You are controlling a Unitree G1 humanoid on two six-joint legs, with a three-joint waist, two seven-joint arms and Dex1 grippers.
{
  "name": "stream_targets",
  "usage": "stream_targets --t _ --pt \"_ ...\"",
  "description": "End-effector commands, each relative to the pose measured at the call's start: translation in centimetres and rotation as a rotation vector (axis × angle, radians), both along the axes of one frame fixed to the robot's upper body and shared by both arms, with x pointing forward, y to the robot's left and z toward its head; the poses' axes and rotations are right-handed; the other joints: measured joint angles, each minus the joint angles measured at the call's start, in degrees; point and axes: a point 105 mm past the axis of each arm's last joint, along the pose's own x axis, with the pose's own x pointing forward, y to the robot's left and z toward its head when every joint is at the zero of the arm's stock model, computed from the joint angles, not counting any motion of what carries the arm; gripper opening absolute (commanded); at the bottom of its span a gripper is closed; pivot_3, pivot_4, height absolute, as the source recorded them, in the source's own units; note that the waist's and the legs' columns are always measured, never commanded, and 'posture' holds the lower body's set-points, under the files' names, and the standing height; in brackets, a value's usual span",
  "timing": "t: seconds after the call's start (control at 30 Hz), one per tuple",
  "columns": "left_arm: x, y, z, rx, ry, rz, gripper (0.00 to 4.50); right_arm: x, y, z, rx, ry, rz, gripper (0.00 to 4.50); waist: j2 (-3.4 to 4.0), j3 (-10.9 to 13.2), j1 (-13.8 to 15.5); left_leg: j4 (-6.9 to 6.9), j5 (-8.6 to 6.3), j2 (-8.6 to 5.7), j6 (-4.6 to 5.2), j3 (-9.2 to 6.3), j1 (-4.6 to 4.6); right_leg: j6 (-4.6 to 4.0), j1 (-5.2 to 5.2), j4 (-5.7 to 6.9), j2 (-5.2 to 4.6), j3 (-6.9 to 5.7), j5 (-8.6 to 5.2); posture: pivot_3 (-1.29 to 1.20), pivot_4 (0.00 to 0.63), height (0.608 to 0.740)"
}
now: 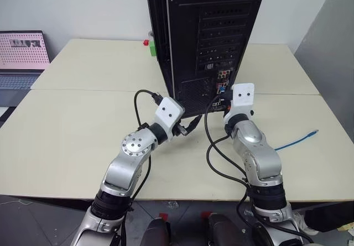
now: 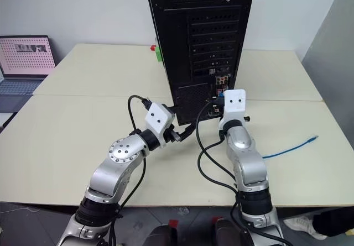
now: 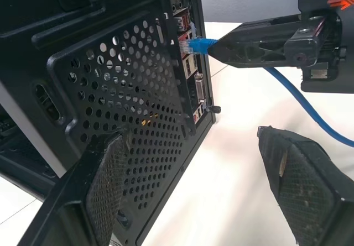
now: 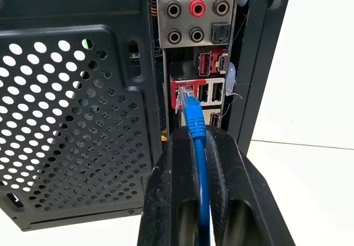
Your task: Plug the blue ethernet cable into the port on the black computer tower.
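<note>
The blue ethernet cable (image 4: pixel 194 125) is pinched just behind its clear plug between the closed jaws of the right gripper (image 4: pixel 198 146), and the plug tip sits at the mouth of the port (image 4: pixel 185 95) in the red-framed connector block on the rear strip of the black computer tower (image 1: pixel 218 30); whether it is fully seated cannot be told. The rest of the cable trails back across the table (image 1: pixel 83 130), its far end lying to the robot's right. The left gripper (image 3: pixel 188 190) hovers with jaws wide and empty beside the tower's mesh vent (image 3: pixel 133 108). A laptop (image 1: pixel 22 58) stands at the table's far left.
</note>
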Motion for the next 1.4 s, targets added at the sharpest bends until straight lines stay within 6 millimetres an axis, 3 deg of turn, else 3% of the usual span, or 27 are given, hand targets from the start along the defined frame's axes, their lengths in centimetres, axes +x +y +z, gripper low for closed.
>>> stream_targets --t 0.03,0.47,0.83,0.9,1.13,1.4 --pt "-0.3 -0.1 1.2 -0.016 -0.057 -0.009 3.86 -0.1 0.3 2.0 0.005 -0.07 0.0 0.0 0.0 0.0 0.0 0.0 0.0 0.0 0.0 0.0 0.0 0.0 0.0 0.0 0.0 0.0 0.0 0.0 0.15 0.74" --pt "-0.4 -0.2 1.2 -0.02 -0.057 -0.01 3.86 0.3 2.7 2.9 0.005 -0.093 0.063 0.0 0.01 0.0 -0.3 -0.01 0.0 0.01 0.0 0.04 0.01 0.0 -0.03 0.01 0.01 0.02 0.0 0.0 0.15 0.74" --pt "-0.3 0.0 1.2 -0.02 -0.059 0.003 3.86 0.6 2.4 2.2 -0.008 -0.066 0.104 0.0 0.01 0.0 -1.14 -0.01 0.0 0.04 0.0 0.05 0.03 0.0 -0.03 0.03 0.05 0.04 0.0 0.0 0.15 0.74" --pt "-0.2 0.3 1.2 -0.019 -0.059 0.01 3.88 0.5 1.5 1.8 -0.026 -0.057 0.107 0.68 0.01 0.0 -1.14 -0.01 0.0 0.04 0.0 0.04 0.03 0.0 -0.03 0.04 0.05 0.03 0.0 0.0 0.15 0.74" --pt "0.2 1.4 1.5 -0.044 -0.043 0.031 3.88 -0.2 -0.7 2.1 -0.069 -0.041 0.154 2.11 0.01 0.01 -0.86 -0.01 0.0 0.02 0.0 0.03 -0.02 0.0 -0.03 0.0 0.0 0.02 0.0 0.0 0.15 0.74" --pt "0.2 5.1 1.6 0.032 -0.008 0.07 3.88 -4.1 -1.8 3.8 -0.137 -0.081 0.436 3.86 0.01 0.02 -0.71 -0.02 -0.01 -0.02 0.01 0.0 -0.03 0.02 -0.02 -0.02 0.0 -0.01 -0.01 0.0 0.15 0.74"
